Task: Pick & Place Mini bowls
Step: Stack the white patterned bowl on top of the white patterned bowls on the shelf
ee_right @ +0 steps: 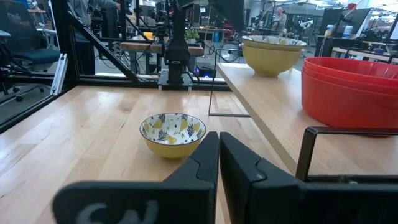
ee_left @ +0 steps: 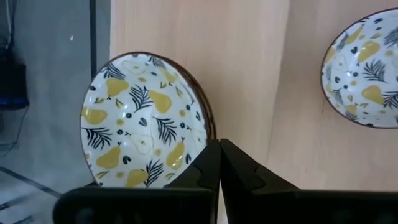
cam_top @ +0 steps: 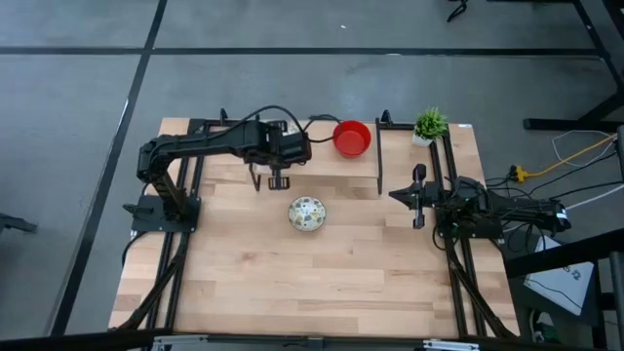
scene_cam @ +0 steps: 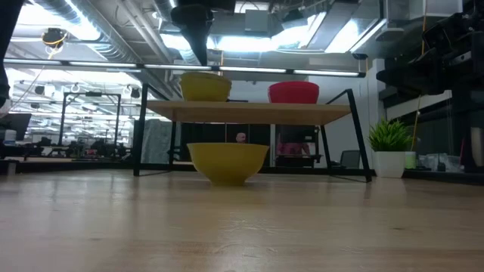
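A raised wooden shelf [cam_top: 322,161] stands along the table's far side. On it sit a stack of glossy red mini bowls [cam_top: 352,136] [scene_cam: 293,92] and a stack of patterned cream mini bowls [ee_left: 146,121] [scene_cam: 204,86], yellow outside. One more patterned bowl [cam_top: 307,214] [ee_right: 173,133] rests upright on the table in front of the shelf. My left gripper [ee_left: 219,152] [scene_cam: 201,53] is shut and points down, just above the patterned stack's rim, with a gap showing in the low view. My right gripper [ee_right: 219,146] [cam_top: 419,200] waits shut near the table's right side.
A small green potted plant [cam_top: 429,125] [scene_cam: 390,149] stands near the table's far right corner. The shelf's black metal legs [cam_top: 380,180] stand on the table between the arms. Bare wood [cam_top: 322,283] spreads over the table's near half.
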